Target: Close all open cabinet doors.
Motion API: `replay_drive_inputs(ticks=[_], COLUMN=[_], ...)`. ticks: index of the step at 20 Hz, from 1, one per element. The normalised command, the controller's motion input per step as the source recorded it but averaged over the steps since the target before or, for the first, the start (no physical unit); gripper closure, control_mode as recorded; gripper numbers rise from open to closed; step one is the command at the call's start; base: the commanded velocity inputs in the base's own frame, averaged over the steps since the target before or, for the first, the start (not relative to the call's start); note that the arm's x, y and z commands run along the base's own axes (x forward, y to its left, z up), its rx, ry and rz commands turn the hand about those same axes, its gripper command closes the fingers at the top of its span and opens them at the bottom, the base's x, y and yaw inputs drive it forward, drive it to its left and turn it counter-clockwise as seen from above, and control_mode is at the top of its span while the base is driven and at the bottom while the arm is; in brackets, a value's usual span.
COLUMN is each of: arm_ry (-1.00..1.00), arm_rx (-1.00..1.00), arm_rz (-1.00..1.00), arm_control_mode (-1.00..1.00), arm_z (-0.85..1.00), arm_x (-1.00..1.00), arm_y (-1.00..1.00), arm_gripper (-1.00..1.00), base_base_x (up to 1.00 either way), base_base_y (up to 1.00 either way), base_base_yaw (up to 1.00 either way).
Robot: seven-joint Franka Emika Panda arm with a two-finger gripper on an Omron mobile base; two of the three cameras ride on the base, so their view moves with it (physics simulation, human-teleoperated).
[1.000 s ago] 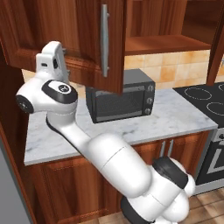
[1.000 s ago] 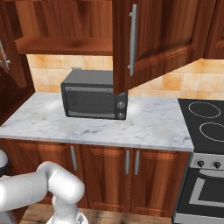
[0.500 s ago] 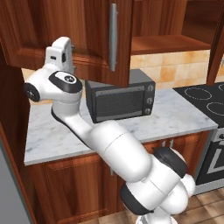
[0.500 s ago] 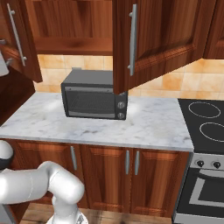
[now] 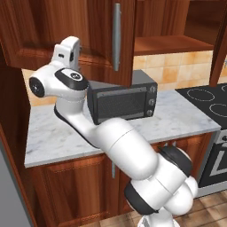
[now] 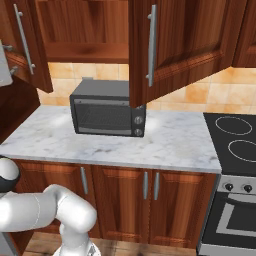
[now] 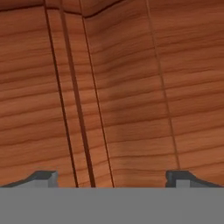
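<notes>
Claw (image 7: 112, 181) sitting right against wood panel of left door (image 5: 48, 31), tips wide apart, gripping nothing. Arm (image 5: 111, 142) reaching up over desk (image 5: 48, 137), hand pressing close at left door face. Left door handle (image 6: 22, 37) showing near frame edge. Microwave (image 6: 107, 114) standing on desk under open shelf. Right door (image 6: 175, 40) hanging ajar, its edge jutting above microwave. Stove (image 6: 235, 145) lying off right.
</notes>
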Motion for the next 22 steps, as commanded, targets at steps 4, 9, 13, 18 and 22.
replay_drive_inputs(ticks=[4, 9, 13, 18, 22], arm_ry=[0.00, 0.00, 0.00, 0.00, 0.00], arm_rx=[0.07, 0.09, 0.11, 0.12, 0.13], arm_rz=[0.00, 0.00, 0.00, 0.00, 0.00], arm_control_mode=[-1.00, -1.00, -1.00, -1.00, -1.00], arm_z=[-0.05, -0.03, -0.01, 0.00, 0.00], arm_x=[0.22, 0.36, 0.48, 0.55, 0.58], arm_y=[-0.67, -0.80, -0.72, -0.66, -0.63], arm_gripper=[-1.00, -1.00, -1.00, -1.00, -1.00], base_base_x=[0.00, 0.00, 0.00, 0.00, 0.00], base_base_y=[0.00, 0.00, 0.00, 0.00, 0.00], base_base_yaw=[0.00, 0.00, 0.00, 0.00, 0.00])
